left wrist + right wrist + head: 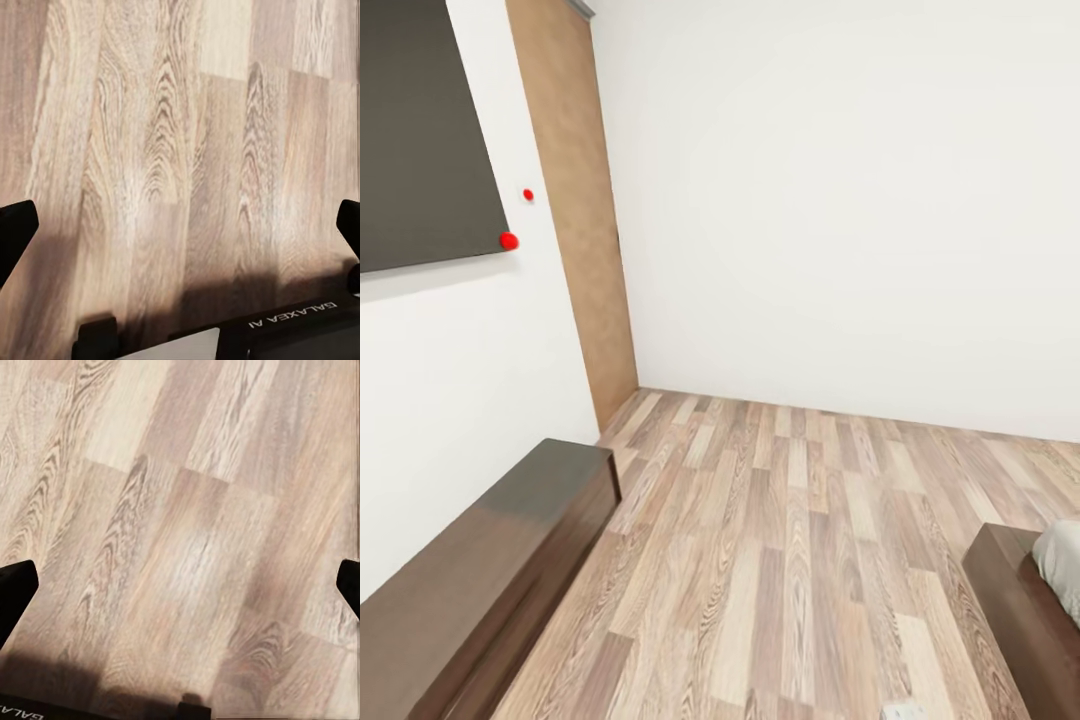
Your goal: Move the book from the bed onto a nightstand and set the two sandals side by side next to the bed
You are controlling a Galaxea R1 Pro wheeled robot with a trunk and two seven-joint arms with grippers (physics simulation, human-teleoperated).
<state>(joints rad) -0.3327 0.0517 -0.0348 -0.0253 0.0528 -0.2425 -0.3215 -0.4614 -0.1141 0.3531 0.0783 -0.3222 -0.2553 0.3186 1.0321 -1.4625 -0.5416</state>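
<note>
1. Currently, the bed [1028,600] corner sits at the head view's lower right, on the wood-plank floor [790,560].
2. A dark low cabinet [480,580] lines the left wall.
3. Left pincer [184,225]: fingers apart, above floor.
4. Right pincer [180,585]: fingers apart, above floor.

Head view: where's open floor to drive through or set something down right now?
A broad strip of wood floor runs between the long dark cabinet at left and the bed corner at right, up to the white wall. It is tightest along those two.
</note>
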